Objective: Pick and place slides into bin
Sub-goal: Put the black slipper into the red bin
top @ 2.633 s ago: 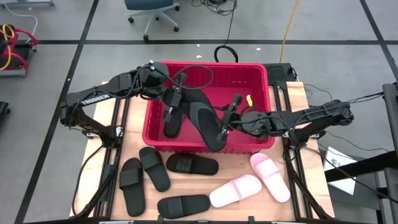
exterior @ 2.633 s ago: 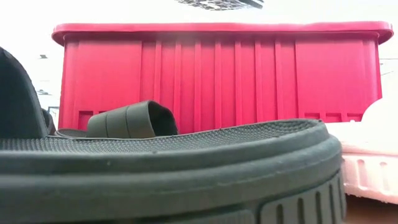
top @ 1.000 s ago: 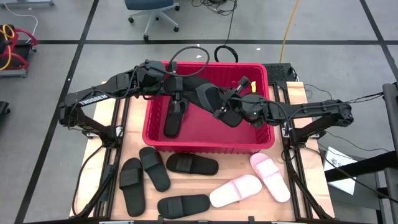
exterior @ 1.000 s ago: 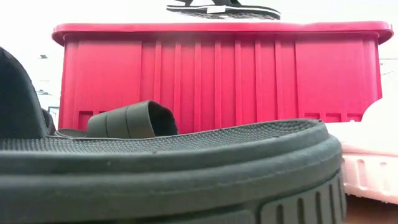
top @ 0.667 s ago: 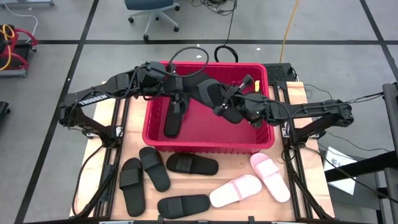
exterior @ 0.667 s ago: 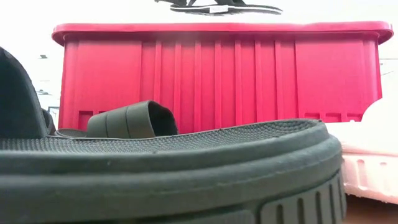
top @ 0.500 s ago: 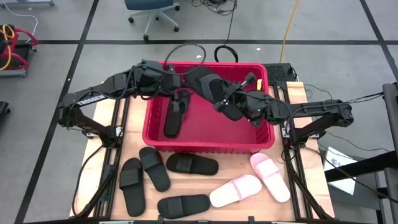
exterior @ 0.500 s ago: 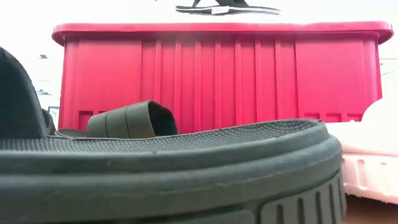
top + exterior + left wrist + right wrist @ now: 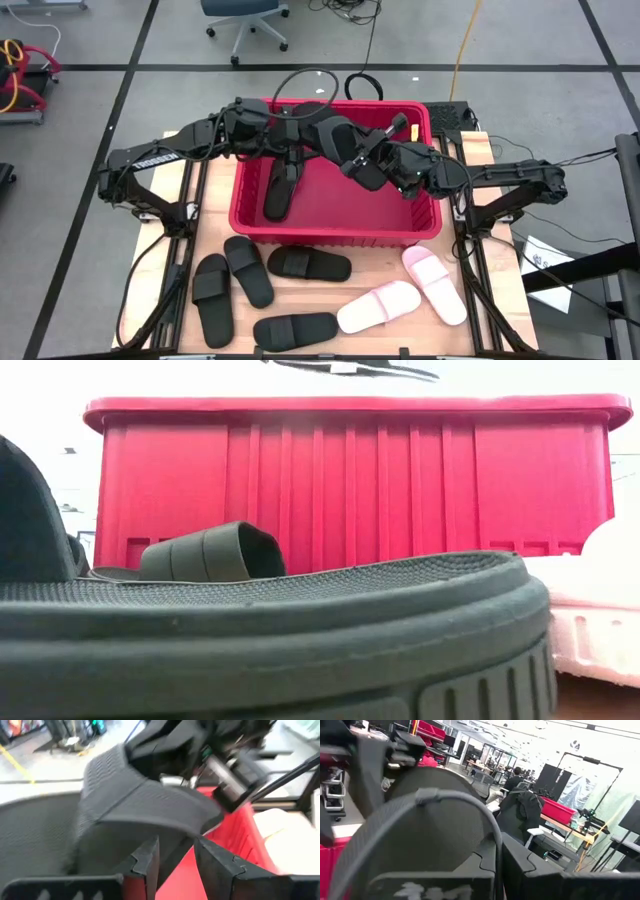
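A black slide (image 9: 335,138) hangs above the red bin (image 9: 250,212) between my two grippers; it also shows over the bin's rim in the low view (image 9: 350,368). My right gripper (image 9: 368,162) is shut on it from the right. My left gripper (image 9: 300,132) is shut on its other end. A second black slide (image 9: 280,186) lies flat on the bin's floor. Several black slides (image 9: 248,270) and two pink slides (image 9: 378,305) lie on the table in front of the bin. My left gripper has the slide's near end (image 9: 175,842) between its two fingers (image 9: 147,862), which are close together. It comes from the table's left, roughly level. The slide is clear of the bin. My right gripper pinches the slide at its edge (image 9: 485,845) between two nearly closed fingers (image 9: 520,867). It comes from the table's right. The exact part is hidden by the slide's broad sole (image 9: 435,810). The slide is lifted clear above the bin.
A black cable loop (image 9: 305,85) from the left arm arches over the bin's far rim. The bin's floor is bare red on its right half (image 9: 380,215). An office chair (image 9: 240,15) stands on the floor beyond the table.
My right gripper has carried the black slide up and toward the bin's far left corner, toward the left gripper. My left gripper has risen from the slide lying in the bin and met the carried slide's end.
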Motion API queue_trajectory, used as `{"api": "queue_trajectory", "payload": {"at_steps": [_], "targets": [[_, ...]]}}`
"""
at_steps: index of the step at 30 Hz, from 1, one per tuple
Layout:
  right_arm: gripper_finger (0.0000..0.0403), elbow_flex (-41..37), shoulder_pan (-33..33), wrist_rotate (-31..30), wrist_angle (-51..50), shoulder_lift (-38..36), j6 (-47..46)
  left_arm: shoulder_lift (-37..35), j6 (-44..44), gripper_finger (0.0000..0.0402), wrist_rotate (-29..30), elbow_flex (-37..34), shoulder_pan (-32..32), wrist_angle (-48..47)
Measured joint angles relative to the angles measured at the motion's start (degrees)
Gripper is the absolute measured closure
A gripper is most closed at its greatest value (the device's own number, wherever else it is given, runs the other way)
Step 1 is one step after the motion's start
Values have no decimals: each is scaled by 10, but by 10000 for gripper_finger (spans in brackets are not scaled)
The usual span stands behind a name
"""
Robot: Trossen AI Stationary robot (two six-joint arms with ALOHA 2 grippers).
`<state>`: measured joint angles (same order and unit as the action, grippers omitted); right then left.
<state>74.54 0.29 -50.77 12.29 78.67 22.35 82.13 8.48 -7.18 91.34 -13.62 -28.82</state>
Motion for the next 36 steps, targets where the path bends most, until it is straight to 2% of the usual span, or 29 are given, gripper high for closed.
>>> {"api": "queue_trajectory", "payload": {"at_steps": [4, 21, 30, 36], "targets": [[403, 0, 0, 0, -1, 0, 0, 6, -11, 277, -20, 0, 0, 11], [403, 0, 0, -2, -5, 0, 0, 31, -76, 277, -29, 0, -7, 66], [403, -35, 0, -3, 8, 0, -12, 31, -99, 278, -29, 0, -7, 113], [403, -48, 0, -2, 35, 0, -9, 31, -101, 322, -29, 0, -7, 110]]}}
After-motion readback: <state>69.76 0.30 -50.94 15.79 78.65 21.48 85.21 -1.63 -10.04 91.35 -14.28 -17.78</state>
